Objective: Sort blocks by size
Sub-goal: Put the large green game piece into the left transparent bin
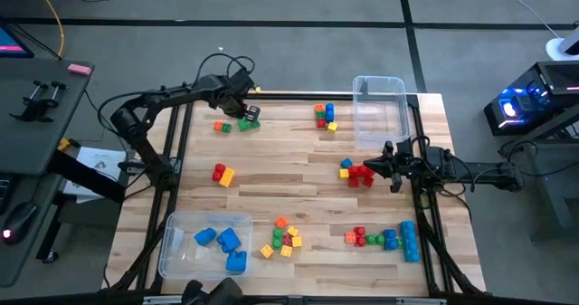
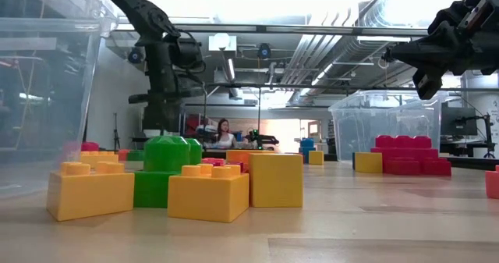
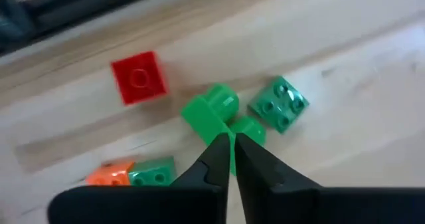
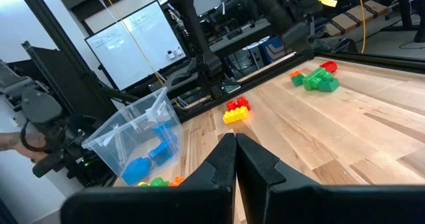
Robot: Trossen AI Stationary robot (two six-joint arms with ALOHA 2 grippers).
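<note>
High view is showing the wooden surface [image 1: 298, 174], with two clear bins resting on it — one [image 1: 378, 110] at the far right, one [image 1: 201, 242] at the near left holding blue bricks. The blocks [image 1: 285, 236] are lying scattered in small clusters between the bins. The left tool [image 1: 248, 113] is reaching down at the far left cluster, its fingers [image 3: 219, 159] nearly together above a green block [image 3: 211, 111]. The right tool [image 1: 391, 166] is hovering beside red bricks [image 1: 362, 174] — its fingers are pressing together, holding nothing.
</note>
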